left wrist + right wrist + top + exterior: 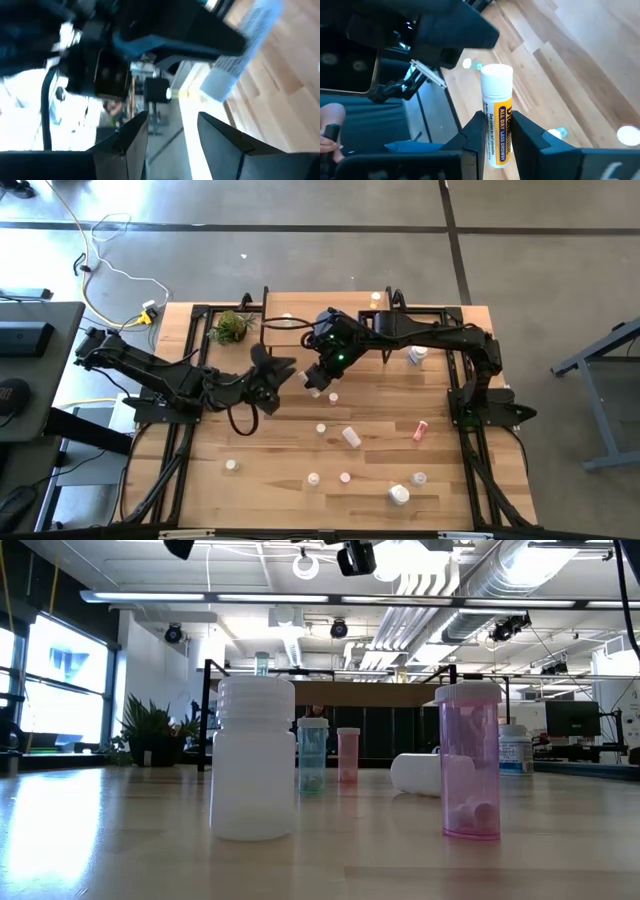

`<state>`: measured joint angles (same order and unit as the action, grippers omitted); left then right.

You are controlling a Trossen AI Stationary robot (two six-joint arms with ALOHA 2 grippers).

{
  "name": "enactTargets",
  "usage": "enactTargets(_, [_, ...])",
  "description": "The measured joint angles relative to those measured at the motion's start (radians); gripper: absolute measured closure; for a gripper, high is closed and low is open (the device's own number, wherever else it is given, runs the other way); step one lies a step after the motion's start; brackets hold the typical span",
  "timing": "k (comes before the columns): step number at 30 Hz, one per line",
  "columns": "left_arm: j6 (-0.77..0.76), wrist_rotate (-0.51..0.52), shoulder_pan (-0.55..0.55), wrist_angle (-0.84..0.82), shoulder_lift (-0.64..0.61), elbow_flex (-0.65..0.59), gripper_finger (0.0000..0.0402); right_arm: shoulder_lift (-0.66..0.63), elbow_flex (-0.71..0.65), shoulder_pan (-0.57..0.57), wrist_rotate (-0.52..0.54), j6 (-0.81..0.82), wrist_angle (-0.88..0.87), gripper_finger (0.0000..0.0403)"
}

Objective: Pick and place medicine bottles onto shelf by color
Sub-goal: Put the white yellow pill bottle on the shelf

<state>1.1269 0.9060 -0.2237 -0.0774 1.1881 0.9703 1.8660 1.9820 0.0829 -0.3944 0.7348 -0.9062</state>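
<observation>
My right gripper (496,122) is shut on a white-capped bottle with a yellow label (497,100). It hangs over the table's middle (318,380). My left gripper (172,135) is open and empty, just left of it (275,368). Several small bottles stand or lie on the near half of the table, among them a white one (351,436), a reddish one (420,430) and a larger white one (399,494). The low view shows a white bottle (252,760) and a pink bottle (470,765) upright up close. The shelf (280,326) stands at the far edge. My right gripper pinches the bottle between its two fingers on the yellow-labelled body (501,127), below the white cap (496,80). The bottle lies across the fingers, cap end and base sticking out on opposite sides. It is lifted clear of the table.
A small green plant (232,327) sits at the far left by the shelf. A white bottle (417,356) stands under the right arm's forearm. The two grippers are close together over the table's middle. Bare wood lies at the near left (200,480).
</observation>
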Motion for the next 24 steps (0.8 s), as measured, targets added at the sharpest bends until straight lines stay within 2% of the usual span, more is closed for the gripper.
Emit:
enactTargets(10, [-0.245,0.051,0.026,-0.005,0.001,0.0,0.0241,-0.022,0.0,0.063,0.056,-0.075,0.004,0.0344])
enactTargets(17, [-0.384,0.082,0.133,-0.003,0.001,0.0,0.0241,-0.087,0.0,0.139,0.13,-0.162,0.006,0.0344])
enactTargets(24, [-0.508,0.059,0.26,0.0,0.001,0.0,0.0241,-0.17,-0.001,0.222,0.244,-0.301,0.033,0.0344])
